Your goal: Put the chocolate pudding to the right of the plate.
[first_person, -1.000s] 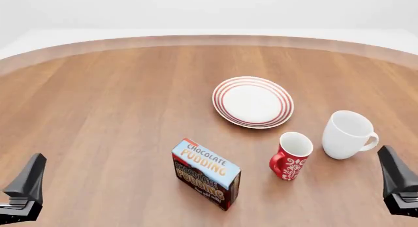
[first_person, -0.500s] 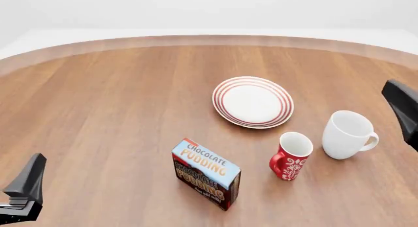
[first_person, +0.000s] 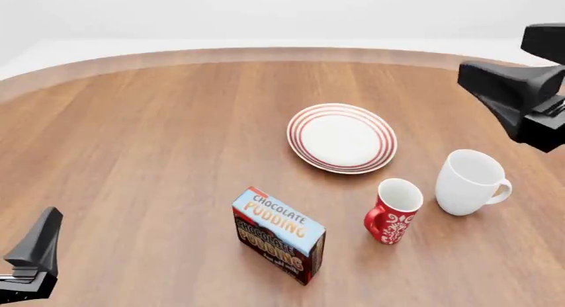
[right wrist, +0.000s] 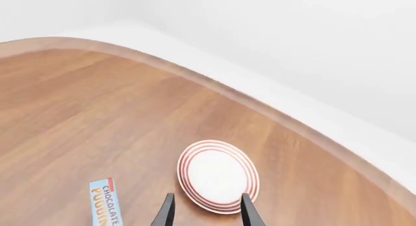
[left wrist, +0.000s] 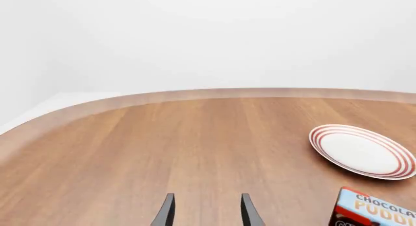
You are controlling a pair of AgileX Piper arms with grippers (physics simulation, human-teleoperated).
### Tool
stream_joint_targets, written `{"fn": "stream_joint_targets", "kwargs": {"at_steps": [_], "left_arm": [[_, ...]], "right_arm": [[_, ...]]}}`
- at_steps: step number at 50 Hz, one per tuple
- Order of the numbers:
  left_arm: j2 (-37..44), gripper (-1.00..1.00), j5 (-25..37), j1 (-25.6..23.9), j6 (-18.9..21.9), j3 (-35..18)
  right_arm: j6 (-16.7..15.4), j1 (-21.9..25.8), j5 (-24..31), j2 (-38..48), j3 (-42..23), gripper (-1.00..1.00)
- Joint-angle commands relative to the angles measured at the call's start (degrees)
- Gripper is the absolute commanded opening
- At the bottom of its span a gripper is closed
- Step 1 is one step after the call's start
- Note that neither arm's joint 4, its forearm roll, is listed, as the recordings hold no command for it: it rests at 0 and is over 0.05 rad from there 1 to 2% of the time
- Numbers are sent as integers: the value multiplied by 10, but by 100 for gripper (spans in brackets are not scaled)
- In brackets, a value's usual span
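Note:
The chocolate pudding [first_person: 279, 235] is a carton with a light blue top and dark brown front, standing on the wooden table near its front, left of the red mug. The plate [first_person: 342, 137], white with red rings, lies farther back toward the table's middle. My left gripper [first_person: 40, 247] sits low at the front left, open and empty, well left of the carton. High at the right, beyond the white mug, my right gripper [first_person: 490, 82] hangs open and empty. The right wrist view looks down on the plate [right wrist: 217, 175] and the carton [right wrist: 106, 201]. In the left wrist view the plate [left wrist: 361, 151] and a corner of the carton [left wrist: 377, 212] show.
A red patterned mug [first_person: 393, 211] stands just right of the carton, in front of the plate. A plain white mug [first_person: 470, 181] stands to the right of it. The round table's raised rim [first_person: 282, 54] curves along the back.
My right arm has risen from the front right edge and swung back to the upper right, past the white mug. The left arm and all objects stay put.

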Motion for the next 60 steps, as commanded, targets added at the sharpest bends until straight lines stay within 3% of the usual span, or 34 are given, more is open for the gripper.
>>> {"fn": "stream_joint_targets", "kwargs": {"at_steps": [1, 23, 35, 37, 41, 47, 52, 54, 60], "left_arm": [[0, 100, 0, 0, 0, 0], [0, 100, 0, 0, 0, 0], [0, 100, 0, 0, 0, 0], [0, 100, 0, 0, 0, 0], [0, 100, 0, 0, 0, 0], [0, 100, 0, 0, 0, 0], [0, 100, 0, 0, 0, 0], [0, 100, 0, 0, 0, 0], [0, 100, 0, 0, 0, 0]], "right_arm": [[-23, 49, 34, 54, -60, 100], [-50, 65, 56, 65, -29, 100], [-30, 102, 51, 122, -22, 100], [-55, 103, 52, 125, -21, 100], [-60, 112, 57, 145, -25, 100], [-47, 141, 59, 181, -28, 100], [-54, 146, 65, 188, -32, 100], [-33, 151, 71, 194, -43, 100], [-30, 152, 72, 195, -37, 100]]}}
